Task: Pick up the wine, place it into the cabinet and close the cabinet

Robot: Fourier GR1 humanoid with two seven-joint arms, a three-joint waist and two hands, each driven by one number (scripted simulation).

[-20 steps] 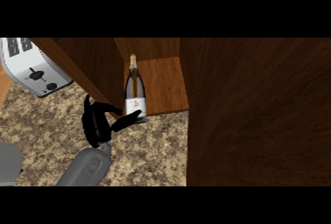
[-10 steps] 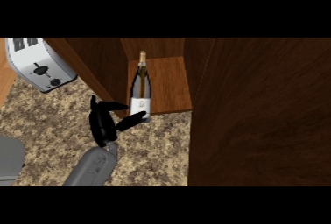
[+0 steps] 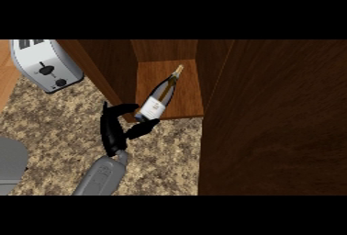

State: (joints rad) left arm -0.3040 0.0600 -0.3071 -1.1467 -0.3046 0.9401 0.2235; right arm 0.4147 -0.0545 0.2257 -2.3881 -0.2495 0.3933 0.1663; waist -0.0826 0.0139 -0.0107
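Observation:
The wine bottle has dark glass, a white label and a gold cap. It lies tilted on the wooden shelf of the open cabinet, neck pointing up and to the right, base at the shelf's front left corner. My left hand is at that base, with fingers curled along its left side and the thumb under it. Its grey forearm comes up from the lower edge. My right hand does not show.
A wide dark wooden panel fills the right side next to the shelf. A silver toaster stands at the upper left on the speckled counter. A rounded grey shape sits at the left edge.
The bottle has tipped from nearly straight to leaning with its neck to the right. My hand has stayed at its base, a little lower against it.

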